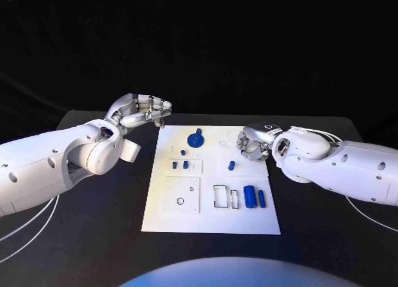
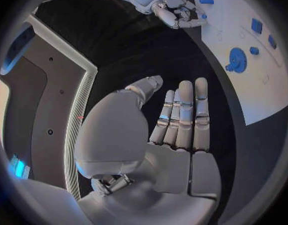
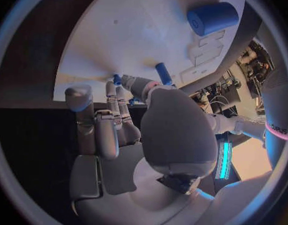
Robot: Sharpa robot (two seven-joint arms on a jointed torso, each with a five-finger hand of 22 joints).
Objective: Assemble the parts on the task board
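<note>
Left hand: my left hand [image 1: 140, 112] hangs over the black table [image 1: 104, 197] just off the far left corner of the white board [image 1: 251, 224]; in the left wrist view its fingers [image 2: 184, 116] lie straight, side by side, and it holds nothing.
Right hand: my right hand [image 1: 253, 143] is at the board's right edge, fingers curled downward; in the right wrist view they [image 3: 109, 127] bend in over the board edge near a small blue peg [image 3: 163, 73]. I cannot tell whether anything is pinched between them.
Step in hand: I judge this an early stage, a reach or first pick on the right side, with most pieces not yet joined.
Next move: it calls for a fine pinch on a small piece near my right hand, then carrying it upright to its matching seat; my left hand could steady the board.
Board: white, flat, lengthwise down the middle of the table, with several shallow cut-outs.
Blue gear [image 1: 195, 140]: toothed disc near the far end of the board.
Large blue cylinder [image 1: 249, 196]: near the right near side, a slimmer blue pin [image 1: 261, 198] just beside it.
Small blue pieces [image 1: 185, 164]: scattered across the board's middle, too small to tell their shapes.
</note>
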